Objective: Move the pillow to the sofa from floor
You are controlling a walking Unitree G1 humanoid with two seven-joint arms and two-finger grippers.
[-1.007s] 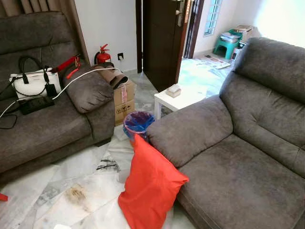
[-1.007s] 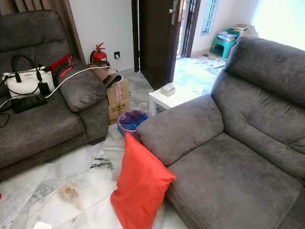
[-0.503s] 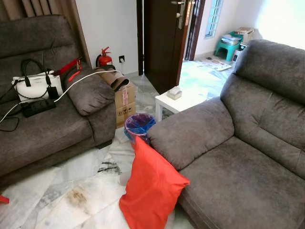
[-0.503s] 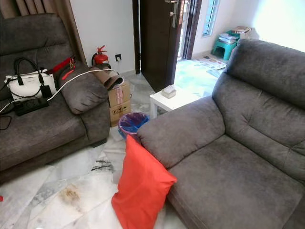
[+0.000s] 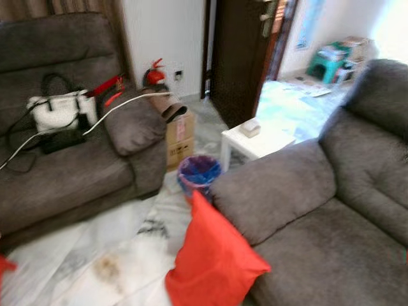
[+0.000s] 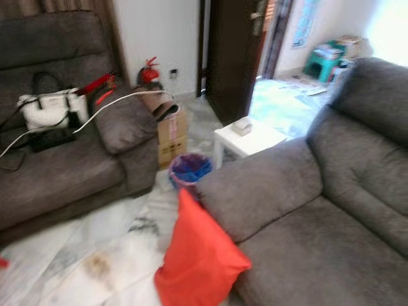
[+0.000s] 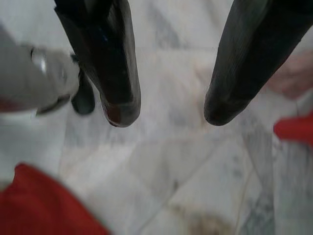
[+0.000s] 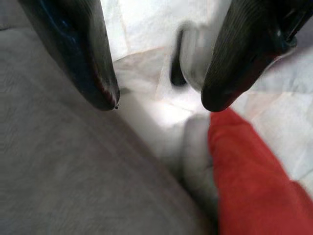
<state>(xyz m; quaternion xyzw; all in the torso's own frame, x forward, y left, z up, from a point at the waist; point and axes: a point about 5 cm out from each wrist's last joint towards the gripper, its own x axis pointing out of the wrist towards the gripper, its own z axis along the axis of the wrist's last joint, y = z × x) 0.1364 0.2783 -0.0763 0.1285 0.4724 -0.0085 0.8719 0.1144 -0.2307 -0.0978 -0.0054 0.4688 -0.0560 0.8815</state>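
Only the camera and both grippers have shifted—one red fabric pillow still leans at six o'clock against one of two grey sofas; left gripper and right gripper hang with fingers apart.

1. The floor is pale marble tile with a brownish stain.
2. A second grey couch stands at the left, against a white wall and brown curtains.
3. A dark wooden door stands open; bright daylight falls on the tiles beyond it.
4. A small white side table sits near the doorway, beside a cardboard box.
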